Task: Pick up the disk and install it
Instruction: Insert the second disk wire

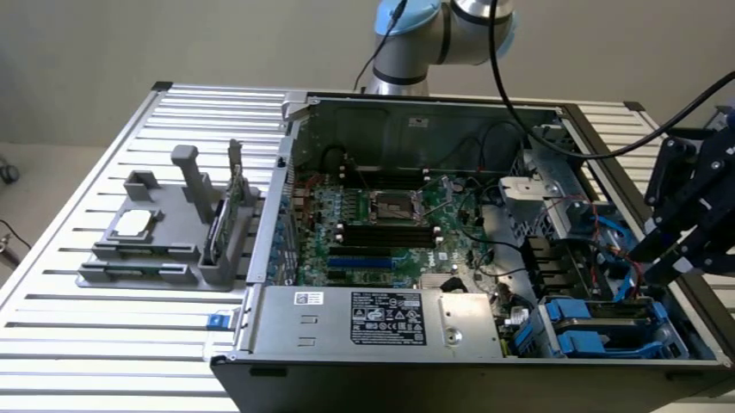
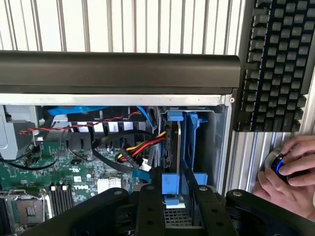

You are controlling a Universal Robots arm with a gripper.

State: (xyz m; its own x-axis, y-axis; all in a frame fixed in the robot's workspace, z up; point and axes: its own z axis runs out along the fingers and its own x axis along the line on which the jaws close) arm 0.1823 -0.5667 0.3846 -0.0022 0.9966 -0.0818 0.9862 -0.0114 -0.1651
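In the wrist view, the gripper is seen nearest to the camera, with its two black fingers open and empty above the blue drive bay. The disk sits on its edge, thin side toward the camera, and its long axis runs away from the gripper in the drive bay of the computer case. Beside it, red, yellow and black cables are seen, and further away the green motherboard. Beyond the case wall a black keyboard lies on the slatted table, and a person's hand rests on a mouse.

In the exterior view, the gripper is lowered at the right of the frame over the blue bays in the lower right corner of the case. The power-supply box is placed in front. On the left, a grey holder with a processor chip stands on the table.
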